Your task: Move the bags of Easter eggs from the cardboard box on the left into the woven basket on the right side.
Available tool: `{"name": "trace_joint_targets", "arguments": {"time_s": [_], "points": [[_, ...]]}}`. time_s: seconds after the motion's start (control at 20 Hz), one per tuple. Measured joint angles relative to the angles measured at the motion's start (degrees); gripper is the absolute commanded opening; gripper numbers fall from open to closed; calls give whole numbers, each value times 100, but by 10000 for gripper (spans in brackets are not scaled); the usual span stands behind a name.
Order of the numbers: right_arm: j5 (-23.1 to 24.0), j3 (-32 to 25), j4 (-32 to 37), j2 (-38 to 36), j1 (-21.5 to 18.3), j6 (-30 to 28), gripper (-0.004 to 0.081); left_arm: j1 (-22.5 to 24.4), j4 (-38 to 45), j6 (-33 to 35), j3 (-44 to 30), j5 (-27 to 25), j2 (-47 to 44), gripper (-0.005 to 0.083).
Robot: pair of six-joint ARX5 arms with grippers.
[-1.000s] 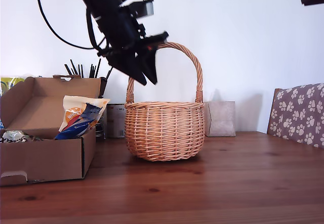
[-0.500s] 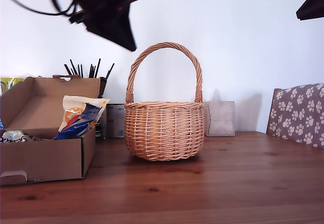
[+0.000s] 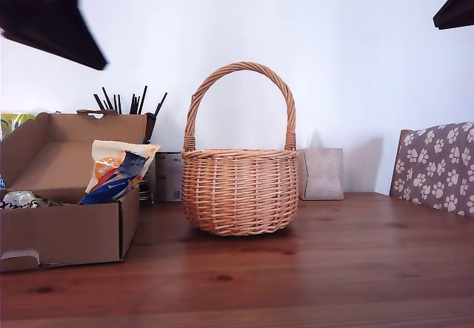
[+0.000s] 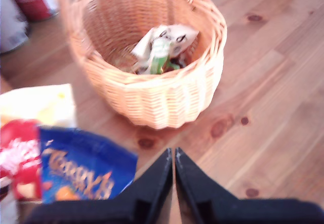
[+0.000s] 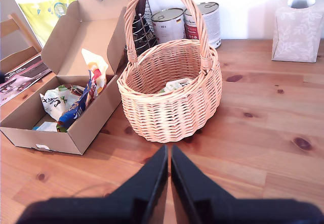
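The woven basket (image 3: 239,191) stands mid-table with a white-green bag (image 4: 162,44) lying inside it, also visible as the white-green bag (image 5: 174,85). The cardboard box (image 3: 67,232) sits at the exterior view's left, lid flap up. Leaning inside it are a cream-and-orange bag (image 3: 111,161) and a dark blue bag (image 3: 118,183); another white-green bag (image 5: 58,98) lies on its floor. My first gripper (image 4: 174,155) is shut and empty, high above the blue bag (image 4: 86,171) and beside the basket (image 4: 152,92). My second gripper (image 5: 169,153) is shut and empty, high in front of the basket (image 5: 172,97).
Two tins (image 5: 169,24) and a wire holder of black sticks (image 3: 126,102) stand behind the basket. A beige patterned box (image 3: 322,172) sits behind it too. A paw-print cushion (image 3: 437,165) is at the exterior view's right. Bare wooden table (image 3: 333,269) lies in front.
My first arm has swung up and away from above the basket handle to the exterior view's top left, over the cardboard box. The second arm, basket and bags have stayed put.
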Motion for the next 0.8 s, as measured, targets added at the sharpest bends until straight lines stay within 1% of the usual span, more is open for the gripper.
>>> {"name": "trace_joint_targets", "arguments": {"time_s": [0.05, 0.1, 0.15, 0.2, 0.25, 0.3, 0.55, 0.65, 0.8], "points": [[0, 0, 0, 0, 0, 0, -12, -2, -146, 173, -17, 13, -15, 21], [0, 0, 0, 0, 0, 0, -12, -2, -249, 256, -17, 87, 50, 139], [2, 0, -2, 0, 0, 0, -12, -2, -284, 295, -17, 186, 146, 343], [2, 0, 0, 0, 0, 0, -12, -2, -289, 306, -17, 199, 249, 566], [2, 0, 0, 0, 0, 0, -12, -2, -289, 341, -17, 138, 352, 751], [2, 0, 0, 0, 0, 0, -12, -2, -271, 396, -20, 39, 459, 788], [0, 0, 0, 0, 0, 0, -12, 105, 114, 717, -26, -258, 1241, 780], [0, 0, 0, 0, 0, 0, -12, 227, 417, 791, -26, -358, 1545, 780], [0, 0, 0, 0, 0, 0, -12, 490, 776, 826, -26, -378, 2002, 780]]}}
